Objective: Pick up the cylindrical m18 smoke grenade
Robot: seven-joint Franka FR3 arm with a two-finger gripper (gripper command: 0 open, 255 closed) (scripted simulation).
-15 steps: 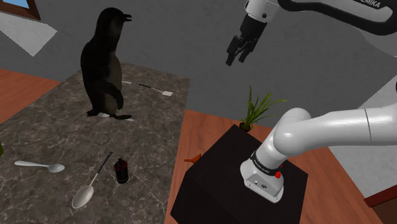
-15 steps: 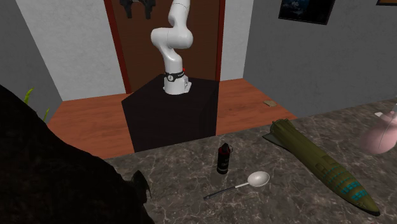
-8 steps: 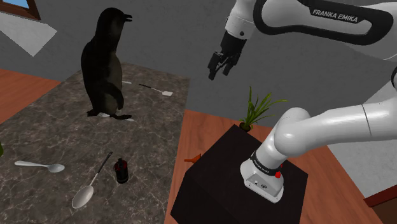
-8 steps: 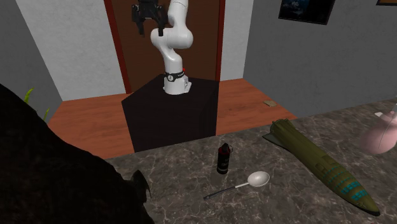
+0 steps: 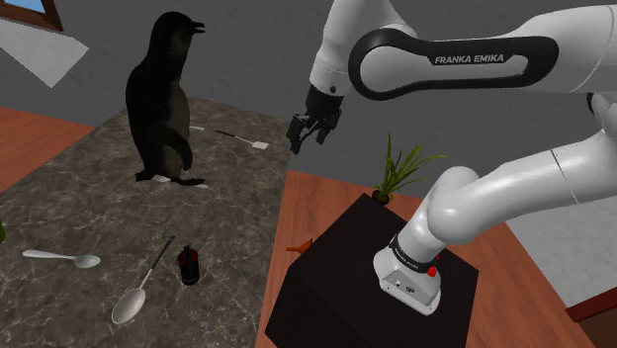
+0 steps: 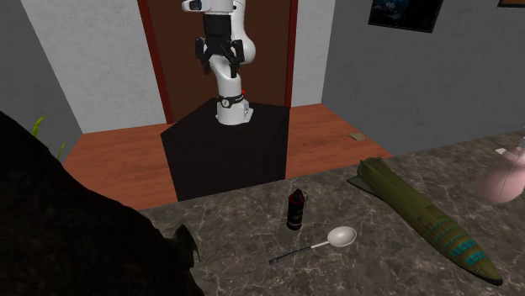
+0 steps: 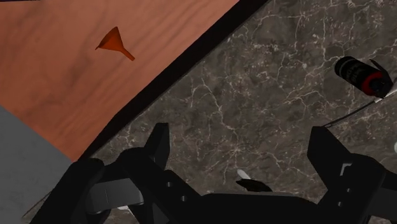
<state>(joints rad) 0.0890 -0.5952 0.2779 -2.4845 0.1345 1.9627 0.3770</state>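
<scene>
While the gripper (image 5: 307,131) hangs high, jaws wide & empty, prob. ready to straddle it, the smoke grenade (image 5: 188,265) stands upright on the marble top (image 5: 232,193) by a spoon (image 5: 133,302), well apart.

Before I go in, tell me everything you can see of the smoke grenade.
The small black cylindrical grenade has red markings and a small fitting on its top end. It stands upright on the dark marbled counter, near that counter's edge, close beside a silver spoon but apart from it. Nothing holds it.
</scene>
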